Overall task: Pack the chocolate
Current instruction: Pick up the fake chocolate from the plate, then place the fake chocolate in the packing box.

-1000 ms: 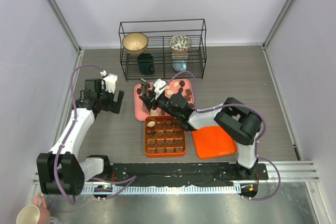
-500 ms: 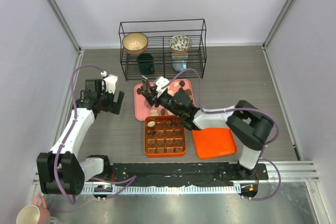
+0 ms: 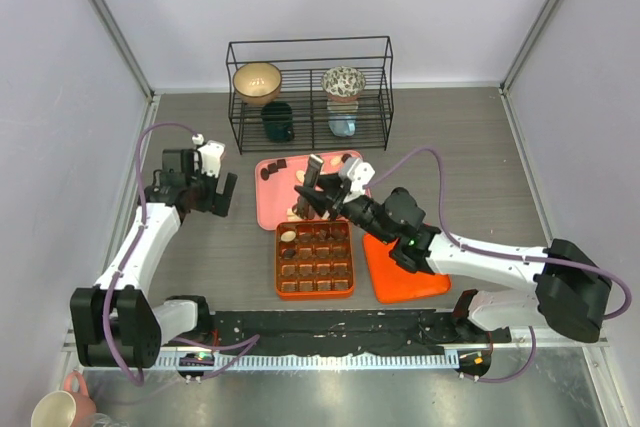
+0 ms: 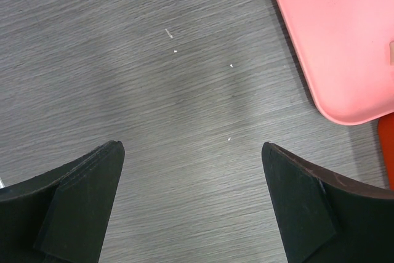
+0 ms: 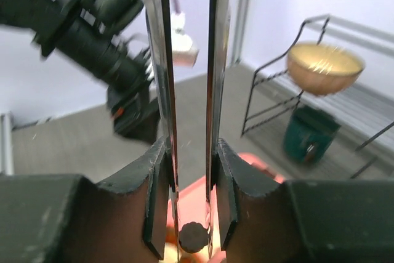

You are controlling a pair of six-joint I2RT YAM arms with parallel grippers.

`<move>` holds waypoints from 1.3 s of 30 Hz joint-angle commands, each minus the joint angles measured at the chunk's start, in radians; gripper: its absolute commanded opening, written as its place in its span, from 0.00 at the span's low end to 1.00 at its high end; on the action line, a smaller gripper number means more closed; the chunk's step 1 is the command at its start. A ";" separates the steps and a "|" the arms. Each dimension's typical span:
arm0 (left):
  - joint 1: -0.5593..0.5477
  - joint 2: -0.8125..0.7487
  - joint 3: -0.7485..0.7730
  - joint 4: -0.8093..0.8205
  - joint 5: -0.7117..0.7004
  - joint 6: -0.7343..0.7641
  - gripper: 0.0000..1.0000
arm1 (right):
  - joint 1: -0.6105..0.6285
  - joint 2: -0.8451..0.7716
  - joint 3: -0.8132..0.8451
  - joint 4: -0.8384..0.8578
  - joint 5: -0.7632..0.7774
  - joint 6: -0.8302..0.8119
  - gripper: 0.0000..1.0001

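Several chocolate pieces lie on the pink tray, among them dark ones at its back left corner; more sit in the cells of the orange gridded box. My right gripper hovers over the middle of the tray, pointing left. Its two black fingers are closed on a pair of metal tongs, whose tips are at a round dark chocolate piece. My left gripper hangs wide open over bare table left of the tray, with nothing between its fingers.
An orange lid lies right of the gridded box. A black wire rack with bowls and cups stands at the back. The tray's corner shows in the left wrist view. A mug sits outside at bottom left.
The right arm has stretched out and its gripper has shifted right across the tray, its fingers narrowing on the tongs they hold. The left arm has not moved.
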 commanded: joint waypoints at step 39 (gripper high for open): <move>0.007 -0.087 0.098 -0.114 0.062 0.008 1.00 | 0.086 -0.022 -0.109 -0.043 0.018 0.155 0.44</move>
